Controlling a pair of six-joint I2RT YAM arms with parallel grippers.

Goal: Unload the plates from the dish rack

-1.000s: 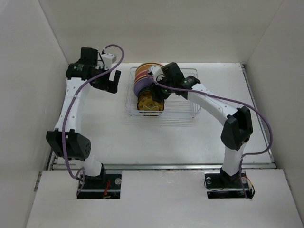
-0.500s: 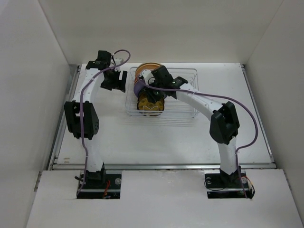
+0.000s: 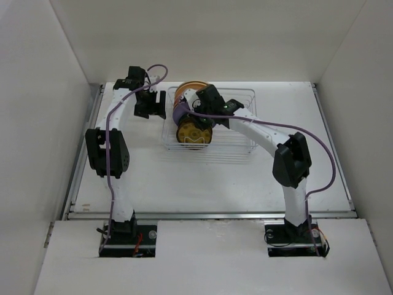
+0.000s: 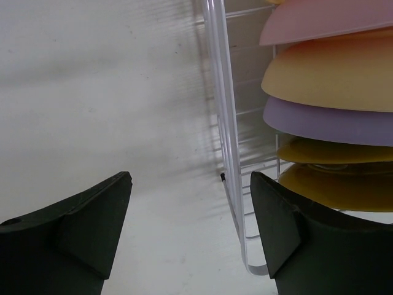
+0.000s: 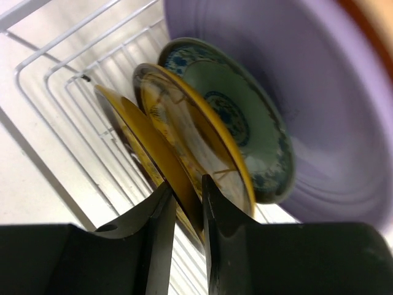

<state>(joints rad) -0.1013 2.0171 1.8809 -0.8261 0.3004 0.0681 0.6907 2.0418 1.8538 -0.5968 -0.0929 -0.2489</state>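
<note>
R gripper (image 5: 186,190) is pinching the rim of the outermost amber plate (image 5: 147,153), which is standing on edge w/ the other plates (image 4: 331,74) at the left end of the dish rack (image 3: 233,147), toward the table's (image 3: 184,178) far side. L gripper (image 4: 190,178) is hovering w/ fingers spread wide, just beside the rack's left wall.

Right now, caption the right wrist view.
Right gripper pinches the front amber plate by its rim in the rack.

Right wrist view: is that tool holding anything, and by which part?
Yes: the right tool pinches the nearest amber-yellow plate by its rim. The left tool holds nothing.
</note>
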